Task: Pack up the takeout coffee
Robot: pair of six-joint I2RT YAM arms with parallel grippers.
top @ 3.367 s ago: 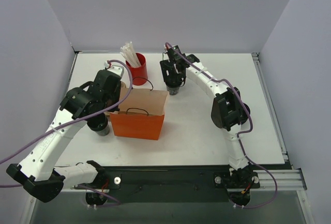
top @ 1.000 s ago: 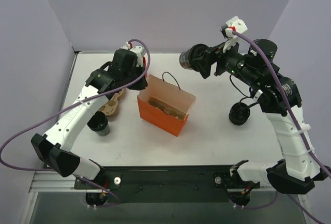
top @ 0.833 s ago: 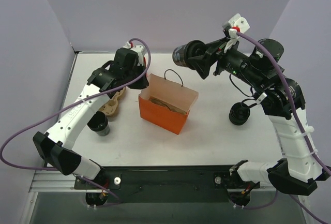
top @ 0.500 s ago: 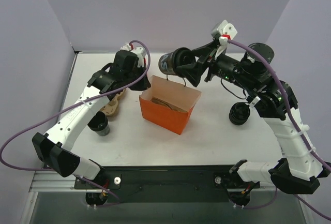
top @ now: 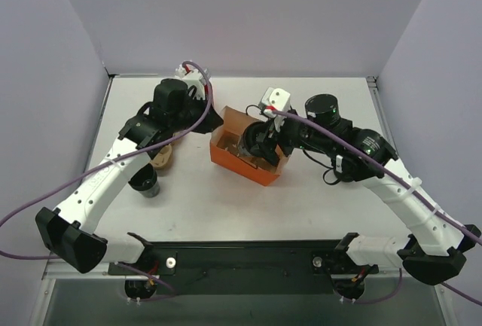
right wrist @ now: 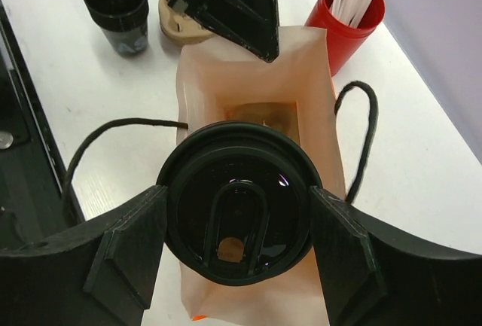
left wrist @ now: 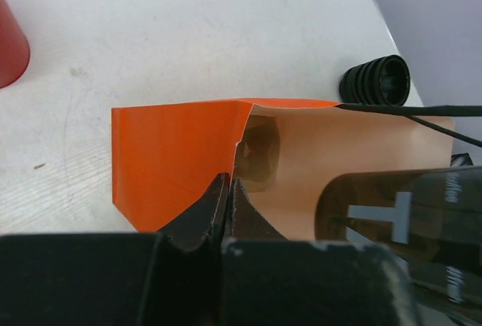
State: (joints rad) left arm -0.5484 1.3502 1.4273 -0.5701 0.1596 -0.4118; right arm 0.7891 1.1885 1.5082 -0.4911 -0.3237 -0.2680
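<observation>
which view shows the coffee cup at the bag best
Right wrist: the coffee cup shows its whole lid, held in the right tool at the bag. Left wrist shows only part of its side; top view, the right arm mostly hides it.

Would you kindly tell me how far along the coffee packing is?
Done: no cup rests in the orange paper bag yet. In hand: the left gripper pinches its rim while the right gripper holds a black-lidded dark paper cup in its mouth. Left: release it, then pack the second cup on the table.

Robotics lab test cell, white table (top: 301,198) boxed in by bare lilac walls (top: 263,17), black mounting rail (top: 248,254)
</observation>
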